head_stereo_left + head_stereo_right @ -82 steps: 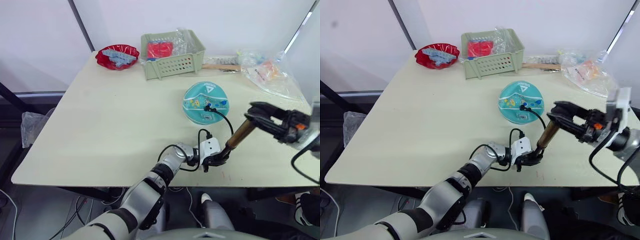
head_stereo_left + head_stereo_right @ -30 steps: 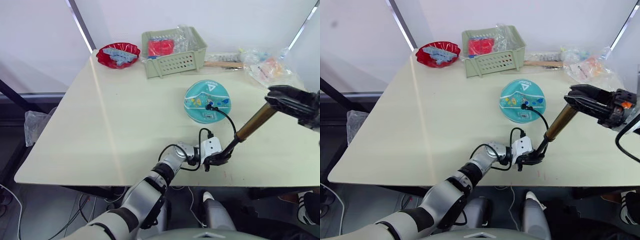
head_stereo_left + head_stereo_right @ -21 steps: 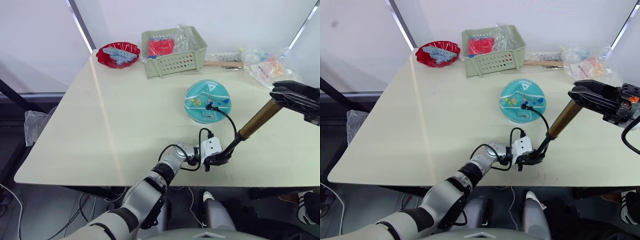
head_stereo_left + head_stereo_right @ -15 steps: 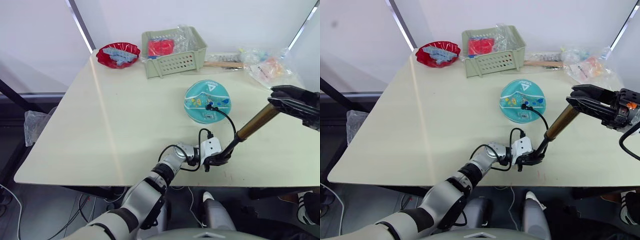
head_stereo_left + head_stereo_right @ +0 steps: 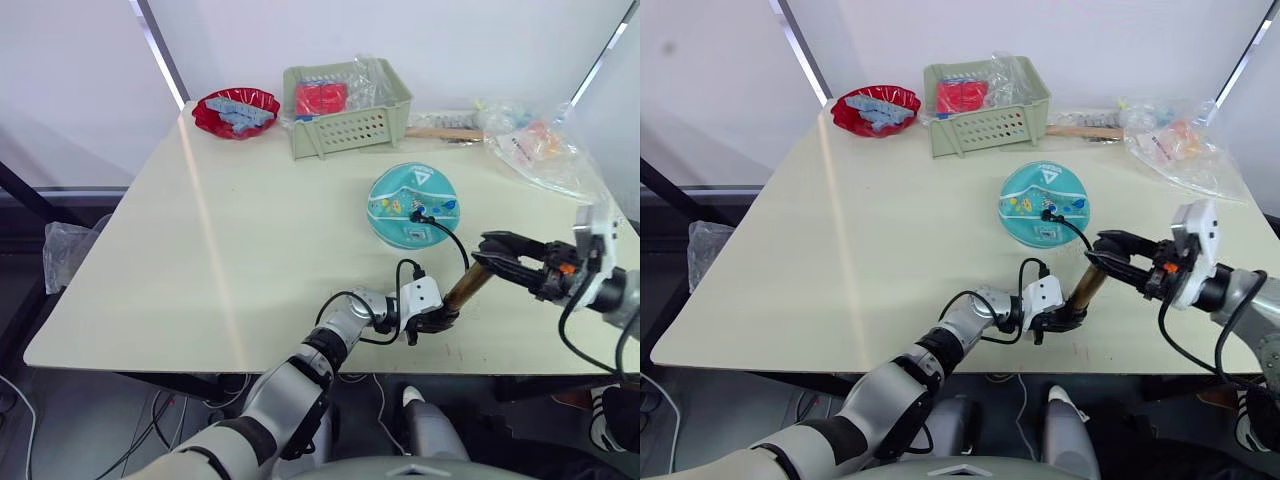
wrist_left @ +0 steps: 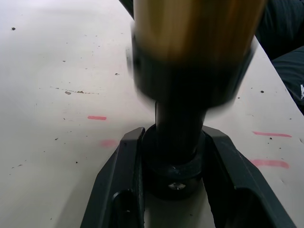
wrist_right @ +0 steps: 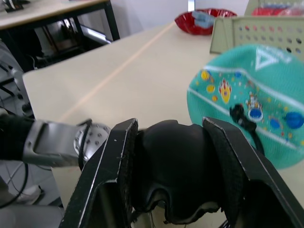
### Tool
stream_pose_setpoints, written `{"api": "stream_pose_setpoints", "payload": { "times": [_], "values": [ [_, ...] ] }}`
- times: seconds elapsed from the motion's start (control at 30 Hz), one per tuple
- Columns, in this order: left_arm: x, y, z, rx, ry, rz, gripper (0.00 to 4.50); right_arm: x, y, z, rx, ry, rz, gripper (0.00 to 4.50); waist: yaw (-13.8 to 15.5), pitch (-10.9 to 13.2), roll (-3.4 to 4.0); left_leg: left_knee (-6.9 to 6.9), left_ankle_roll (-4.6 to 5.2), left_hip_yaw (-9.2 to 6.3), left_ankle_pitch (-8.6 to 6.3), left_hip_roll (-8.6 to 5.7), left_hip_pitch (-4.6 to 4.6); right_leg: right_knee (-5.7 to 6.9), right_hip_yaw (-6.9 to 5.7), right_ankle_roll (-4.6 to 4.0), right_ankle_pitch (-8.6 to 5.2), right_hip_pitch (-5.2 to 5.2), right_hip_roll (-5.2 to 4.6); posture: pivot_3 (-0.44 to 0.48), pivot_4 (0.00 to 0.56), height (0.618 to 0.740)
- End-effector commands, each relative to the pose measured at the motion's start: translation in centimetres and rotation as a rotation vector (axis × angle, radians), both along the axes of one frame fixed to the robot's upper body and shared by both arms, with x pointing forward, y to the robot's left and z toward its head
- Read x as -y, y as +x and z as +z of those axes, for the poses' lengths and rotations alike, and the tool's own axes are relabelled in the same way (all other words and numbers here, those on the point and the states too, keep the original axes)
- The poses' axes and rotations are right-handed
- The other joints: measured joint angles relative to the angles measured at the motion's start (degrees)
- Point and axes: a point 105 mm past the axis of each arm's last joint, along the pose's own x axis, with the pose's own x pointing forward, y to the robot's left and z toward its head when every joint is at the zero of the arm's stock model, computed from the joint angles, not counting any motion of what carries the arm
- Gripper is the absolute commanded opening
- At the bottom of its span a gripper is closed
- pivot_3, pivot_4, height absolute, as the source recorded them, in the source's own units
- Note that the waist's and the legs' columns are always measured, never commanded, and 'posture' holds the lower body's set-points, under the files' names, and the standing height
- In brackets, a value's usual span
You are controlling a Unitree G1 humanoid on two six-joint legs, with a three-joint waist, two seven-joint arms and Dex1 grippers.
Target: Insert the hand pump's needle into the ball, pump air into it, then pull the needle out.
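- The hand pump (image 5: 1081, 286) is seen tilted near the front edge of the table (image 5: 860, 240), its bronze-gold barrel rising from a black base cap toward the right.
- The base cap of the pump is clamped between the two black fingers of the left gripper (image 5: 1064, 318), which rests low on the tabletop; in the left wrist view the cap sits snugly between both fingers (image 6: 124, 190).
- The black T-handle (image 7: 173, 173) at the upper end of the pump is gripped by the right gripper (image 5: 1118, 262), whose fingers are closed on either side of it, as seen in the right wrist view.
- The handle is held close against the top of the barrel.
- The ball (image 5: 1044, 204) is found on the table just beyond the pump, teal with small coloured prints and a white triangle logo on its far side.
- A thin black hose (image 5: 1076, 232) is seen arching from the pump to a black fitting on top of the ball; the needle itself cannot be made out.
- A pale green basket (image 5: 985, 106) with red contents is placed at the far edge of the table, and a red dish (image 5: 875, 108) of blue pieces to its left.
- Clear plastic bags (image 5: 1175, 145) are piled at the far right corner.
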Motion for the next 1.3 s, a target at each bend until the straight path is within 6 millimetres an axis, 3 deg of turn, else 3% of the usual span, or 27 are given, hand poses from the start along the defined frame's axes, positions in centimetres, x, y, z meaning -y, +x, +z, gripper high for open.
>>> {"api": "stream_pose_setpoints", "payload": {
  "times": [0.03,0.2,0.3,0.5,0.73,1.13,1.3],
  "values": [
    [-2.7,-1.1,-3.7,-0.102,0.132,0.032,1.19,1.1,0.2,-3.5,-0.102,-0.071,-0.072,1.68,0.0,0.0,0.00,0.00,0.00,0.00,0.00,0.00,0.00,0.00,0.00,0.00,0.00,0.00,0.00,0.000,0.150,0.737],
    [-2.7,-1.0,-3.7,-0.102,0.133,0.032,1.19,0.7,0.5,-3.7,-0.086,-0.060,-0.070,1.68,0.0,0.0,0.02,0.00,0.00,-0.01,0.00,-0.01,0.00,0.00,-0.01,0.00,0.00,0.00,0.02,0.000,0.150,0.737],
    [-2.7,-1.0,-3.7,-0.101,0.136,0.033,1.19,0.7,0.7,-2.7,-0.056,-0.035,-0.067,1.68,0.0,0.0,0.02,0.00,0.00,-0.01,0.00,-0.01,0.00,0.00,-0.01,0.00,0.00,0.00,0.02,0.000,0.150,0.737],
    [-3.0,-1.0,-3.9,-0.103,0.141,0.035,1.19,1.2,0.4,2.6,0.073,0.032,-0.008,1.68,0.0,0.2,0.22,0.00,0.00,0.00,0.00,-0.02,-0.06,-0.01,-0.01,0.01,0.00,-0.04,0.01,0.000,0.150,0.737],
    [-3.0,-1.3,-4.0,-0.105,0.143,0.023,1.19,1.6,-0.4,7.4,0.168,0.032,0.036,1.68,0.1,0.5,0.52,-0.03,0.01,0.00,0.00,-0.07,-0.17,-0.03,-0.03,0.17,0.09,-0.15,0.00,0.000,0.150,0.737],
    [-3.0,-1.4,-4.2,-0.110,0.148,0.019,1.19,3.2,-1.2,14.1,0.250,0.096,0.062,1.68,0.0,0.7,0.64,-0.03,0.01,0.04,0.00,-0.08,-0.22,-0.08,-0.02,0.07,0.03,-0.18,-0.05,0.000,0.150,0.737],
    [-3.0,-1.4,-4.2,-0.112,0.151,0.018,1.19,3.6,-1.3,14.9,0.237,0.081,0.069,1.68,0.1,0.8,0.62,-0.05,0.01,0.03,0.00,-0.07,-0.25,-0.10,-0.04,0.00,0.01,-0.19,-0.06,0.000,0.150,0.737]
  ]
}}
